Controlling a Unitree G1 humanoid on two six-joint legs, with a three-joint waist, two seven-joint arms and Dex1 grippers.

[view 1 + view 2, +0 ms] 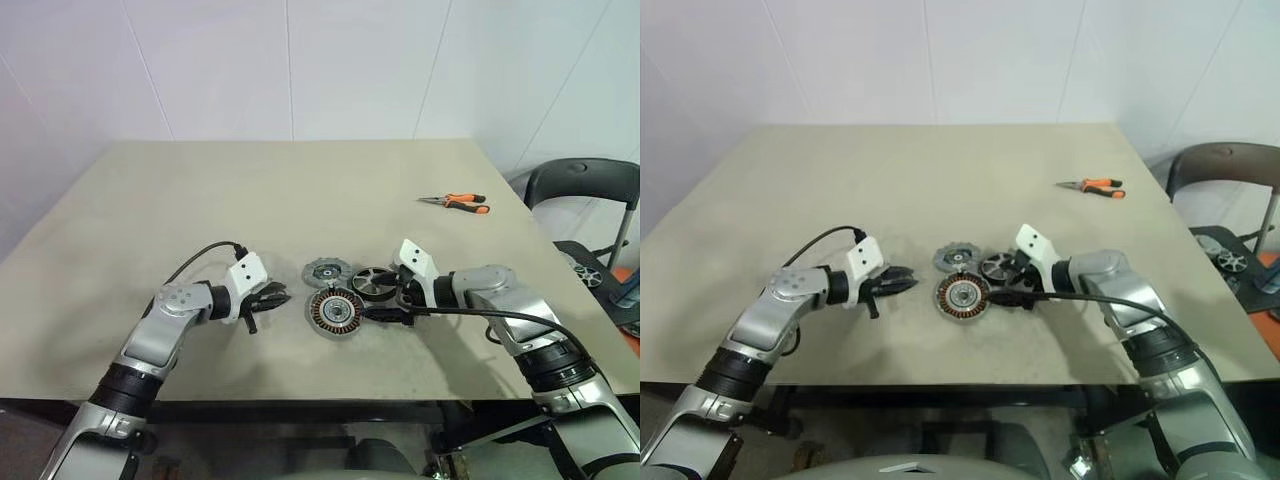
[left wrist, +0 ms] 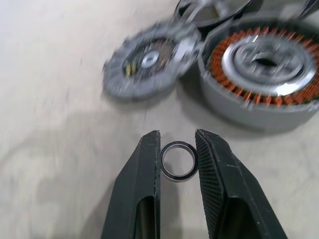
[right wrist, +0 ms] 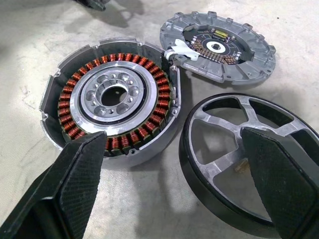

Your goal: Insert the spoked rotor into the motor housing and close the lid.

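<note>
Lying far off toward the upper right of the left eye view, orange-handled pliers (image 1: 455, 202) rest alone on the beige table (image 1: 300, 190), well apart from the parts, and a dark chair (image 1: 585, 190) stands past the table's right edge. Nothing sits between either gripper and the three parts clustered at the centre of the picture.

The motor housing (image 3: 112, 102) is a grey walled cup with a ring of copper coils around a bright metal centre with a hole through it. Just beside it, up and to the right in the right wrist view, lies the lid (image 3: 219, 45), dull grey with a notched edge, its inner face up showing a small dark circular board and a white clip at its rim. The spoked rotor (image 3: 249, 154) has a dark rim and silver spokes; it lies flat on the table close beside the housing, at the right of the cluster in the eye views.

The left gripper (image 1: 272, 298) hangs to the left of the housing, near but apart from it, its fingers (image 2: 142, 174) pinching a small thin ring (image 2: 178, 161) between them. The right gripper (image 1: 395, 300) is spread wide at the cluster's right side, one finger (image 3: 79, 174) before the housing's wall and the other over the rotor's rim, gripping neither.
</note>
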